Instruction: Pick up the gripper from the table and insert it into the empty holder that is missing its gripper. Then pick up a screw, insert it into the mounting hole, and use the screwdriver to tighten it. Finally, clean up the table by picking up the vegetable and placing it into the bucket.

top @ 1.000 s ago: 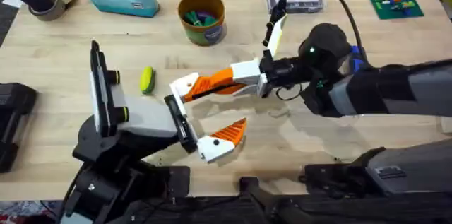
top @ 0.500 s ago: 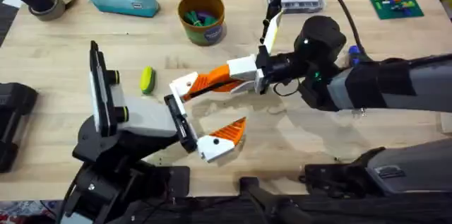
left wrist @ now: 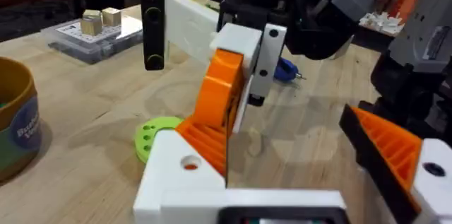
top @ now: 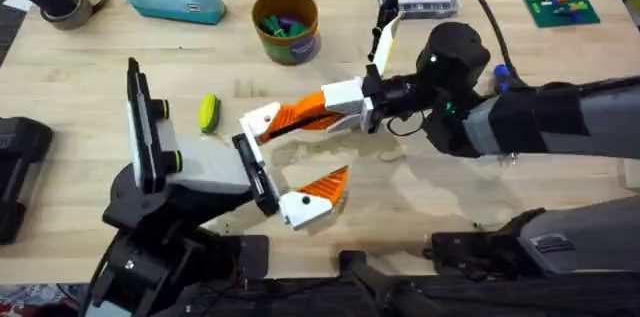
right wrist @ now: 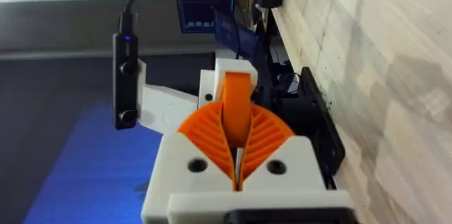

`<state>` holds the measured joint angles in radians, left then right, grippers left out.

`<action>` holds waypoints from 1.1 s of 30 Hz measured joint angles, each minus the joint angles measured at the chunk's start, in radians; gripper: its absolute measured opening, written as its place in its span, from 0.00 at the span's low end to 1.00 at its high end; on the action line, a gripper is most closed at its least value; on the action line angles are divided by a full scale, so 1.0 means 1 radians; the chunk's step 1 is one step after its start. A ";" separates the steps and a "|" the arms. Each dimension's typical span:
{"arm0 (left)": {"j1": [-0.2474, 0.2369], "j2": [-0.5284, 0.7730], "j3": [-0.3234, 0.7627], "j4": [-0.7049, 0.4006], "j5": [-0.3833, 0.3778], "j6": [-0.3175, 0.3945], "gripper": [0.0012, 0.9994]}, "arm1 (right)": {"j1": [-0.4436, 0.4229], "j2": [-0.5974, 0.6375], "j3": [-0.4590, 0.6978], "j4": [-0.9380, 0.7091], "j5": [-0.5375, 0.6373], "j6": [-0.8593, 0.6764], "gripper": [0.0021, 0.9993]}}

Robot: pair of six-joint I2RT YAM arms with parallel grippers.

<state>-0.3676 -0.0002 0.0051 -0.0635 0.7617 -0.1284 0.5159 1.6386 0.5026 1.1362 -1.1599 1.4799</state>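
On the wooden table (top: pixel 90 137), we judge the orange finger piece (top: pixel 305 112) light, stiff and ribbed, best held by its flat flanks, as our right gripper (top: pixel 345 109) clamps it now, its far end seated in the white holder (top: pixel 262 117).

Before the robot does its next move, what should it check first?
1. Right gripper shut on the gripper: ok.
2. Gripper lined up with the holder: ok, its end reaches it.
3. Gripper pushed fully into the holder: cannot tell.
4. Screwdriver lying ready on the table: ok.
5. Screw found for the mounting hole: cannot tell.
6. Vegetable inside the bucket: not ok, it lies on the table.
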 joint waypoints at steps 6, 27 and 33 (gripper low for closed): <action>0.000 0.000 0.000 0.000 0.000 0.000 0.99 | 0.000 0.000 0.000 0.000 0.000 0.000 0.02; 0.000 0.000 0.000 0.000 0.009 0.000 0.99 | -0.014 0.000 0.006 -0.003 0.008 -0.008 1.00; 0.000 0.000 0.000 0.000 0.009 0.000 0.99 | -0.090 0.000 0.006 -0.003 -0.043 -0.008 1.00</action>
<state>-0.3679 -0.0002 0.0055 -0.0635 0.7704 -0.1280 0.4262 1.6386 0.5091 1.1328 -1.2031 1.4723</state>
